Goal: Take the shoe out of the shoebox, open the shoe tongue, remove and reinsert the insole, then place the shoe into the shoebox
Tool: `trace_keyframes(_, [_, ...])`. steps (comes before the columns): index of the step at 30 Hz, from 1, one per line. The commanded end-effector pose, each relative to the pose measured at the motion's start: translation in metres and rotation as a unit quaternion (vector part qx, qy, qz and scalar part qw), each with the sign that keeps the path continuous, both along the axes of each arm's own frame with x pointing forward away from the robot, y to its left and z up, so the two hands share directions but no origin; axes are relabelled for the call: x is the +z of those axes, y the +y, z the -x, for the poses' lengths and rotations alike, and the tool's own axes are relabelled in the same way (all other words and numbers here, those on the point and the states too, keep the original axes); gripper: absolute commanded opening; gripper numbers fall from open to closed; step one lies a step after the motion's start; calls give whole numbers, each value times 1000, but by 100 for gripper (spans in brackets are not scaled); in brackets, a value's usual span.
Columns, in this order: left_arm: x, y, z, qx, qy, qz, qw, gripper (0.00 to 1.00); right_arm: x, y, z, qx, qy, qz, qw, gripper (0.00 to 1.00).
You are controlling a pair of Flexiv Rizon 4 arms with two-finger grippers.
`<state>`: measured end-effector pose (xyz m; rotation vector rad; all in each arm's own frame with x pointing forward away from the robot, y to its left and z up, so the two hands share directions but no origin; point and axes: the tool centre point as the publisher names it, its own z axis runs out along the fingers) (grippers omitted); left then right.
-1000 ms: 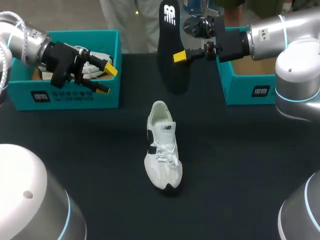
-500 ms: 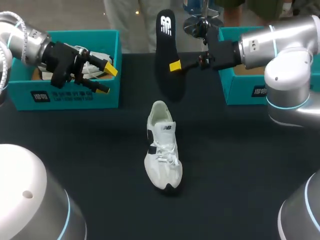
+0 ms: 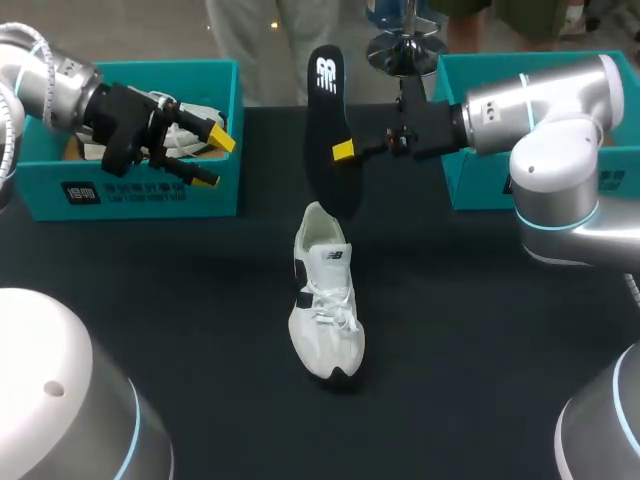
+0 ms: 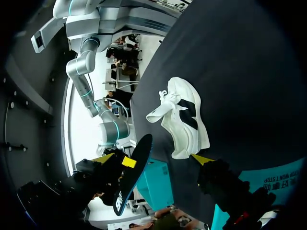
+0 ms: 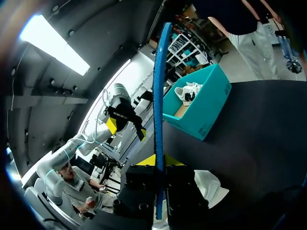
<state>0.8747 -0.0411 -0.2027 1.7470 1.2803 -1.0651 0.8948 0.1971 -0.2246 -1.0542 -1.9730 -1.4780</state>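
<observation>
Our right gripper (image 3: 342,150) pinches the one black insole (image 3: 322,110), hanging it upright at twelve o'clock of the one white shoe (image 3: 325,300) on the table. Our left gripper (image 3: 214,159) hovers spread and holds nothing, over the left shoebox (image 3: 150,190) at ten o'clock. The second, the right shoebox (image 3: 480,185), is at two.

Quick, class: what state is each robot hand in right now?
Left hand: open, holding nothing.
Right hand: closed on the flat black insole.
</observation>
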Motion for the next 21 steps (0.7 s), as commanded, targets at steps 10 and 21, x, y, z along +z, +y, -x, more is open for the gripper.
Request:
trace_keyframes(10, [0, 1, 0, 0, 0, -1, 1000, 100, -6, 2, -2, -11, -12, -7, 1000, 0])
trace_keyframes(21, [0, 1, 0, 0, 0, -1, 1000, 100, -32, 8, -11, -18, -75, 20, 997, 0])
